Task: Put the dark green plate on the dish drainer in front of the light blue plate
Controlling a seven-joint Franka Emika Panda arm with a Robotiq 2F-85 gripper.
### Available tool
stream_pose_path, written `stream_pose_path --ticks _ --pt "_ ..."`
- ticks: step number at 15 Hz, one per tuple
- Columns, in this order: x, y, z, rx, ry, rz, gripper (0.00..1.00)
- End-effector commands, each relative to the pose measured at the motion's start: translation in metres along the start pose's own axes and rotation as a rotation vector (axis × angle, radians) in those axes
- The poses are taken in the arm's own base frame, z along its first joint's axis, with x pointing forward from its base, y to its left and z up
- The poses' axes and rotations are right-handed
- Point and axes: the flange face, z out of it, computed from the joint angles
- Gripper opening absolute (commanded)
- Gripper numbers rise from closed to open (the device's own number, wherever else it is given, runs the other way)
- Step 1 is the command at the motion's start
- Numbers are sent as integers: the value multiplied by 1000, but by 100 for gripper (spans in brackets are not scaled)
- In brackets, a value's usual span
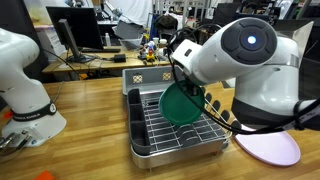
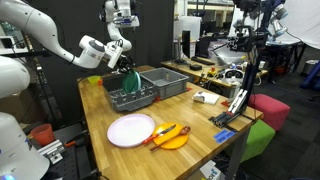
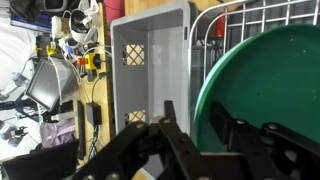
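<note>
Grey bin [image 3: 150, 60] is on the left of the wrist view. Next comes the gripper [image 3: 200, 150], jaws a bit apart around the rim of the dark green plate [image 3: 265, 80], which spreads off to its right. The plate stands on edge in the dish drainer [image 1: 150, 128]. The light blue plate can't be made out, so "in front" is anyone's guess.
</note>
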Motion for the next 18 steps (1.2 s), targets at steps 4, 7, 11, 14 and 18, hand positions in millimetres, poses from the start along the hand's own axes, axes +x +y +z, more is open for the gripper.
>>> stream_pose_path --ticks 4,7,11,14,18 --pt "-5 9 0 47 17 22 95" --pt "-10 15 -1 51 30 43 100" --pt "-18 25 0 65 37 76 100" --pt "-24 32 -3 68 62 108 100" --pt "-36 44 -2 94 79 164 100"
